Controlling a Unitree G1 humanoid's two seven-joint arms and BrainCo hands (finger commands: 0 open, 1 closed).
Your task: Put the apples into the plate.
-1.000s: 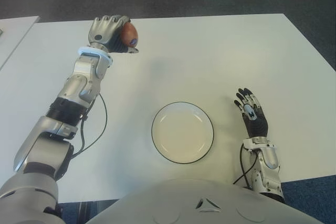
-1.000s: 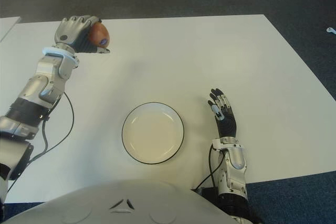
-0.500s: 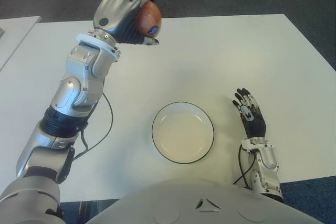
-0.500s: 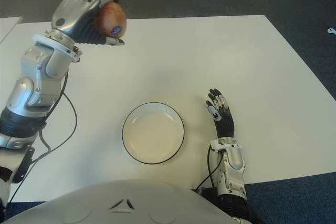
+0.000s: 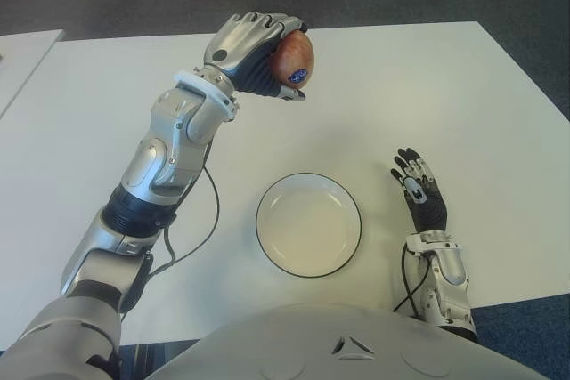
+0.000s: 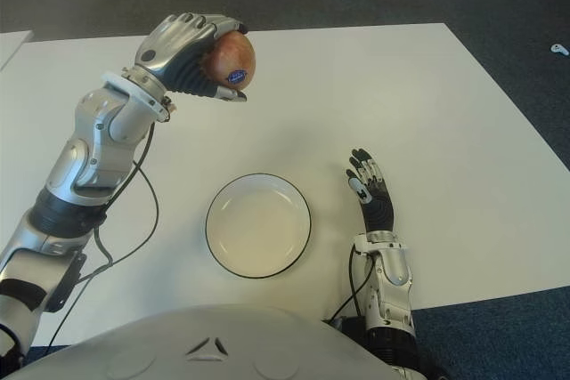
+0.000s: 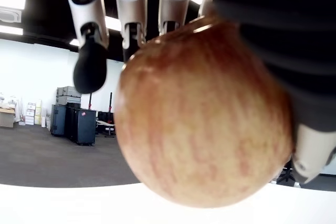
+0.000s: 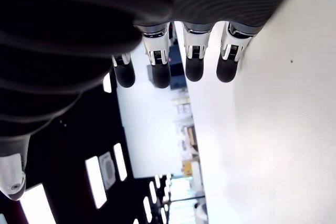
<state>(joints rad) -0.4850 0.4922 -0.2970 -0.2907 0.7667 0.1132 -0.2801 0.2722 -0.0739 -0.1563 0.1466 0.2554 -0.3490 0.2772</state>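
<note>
Apple (image 5: 294, 60) in left hand (image 5: 254, 49), sticker side toward plate (image 5: 308, 224).

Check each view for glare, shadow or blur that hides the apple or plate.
Eye views: even light, apple in the left robot hand and plate sharp. Left wrist view: apple fills the frame, slightly soft. Right wrist view: right robot hand dark against bright table.

The left hand (image 5: 254, 51) is raised on an outstretched arm with fingers curled closed, while the right hand (image 5: 420, 191) is held above the table, fingers extended.
</note>
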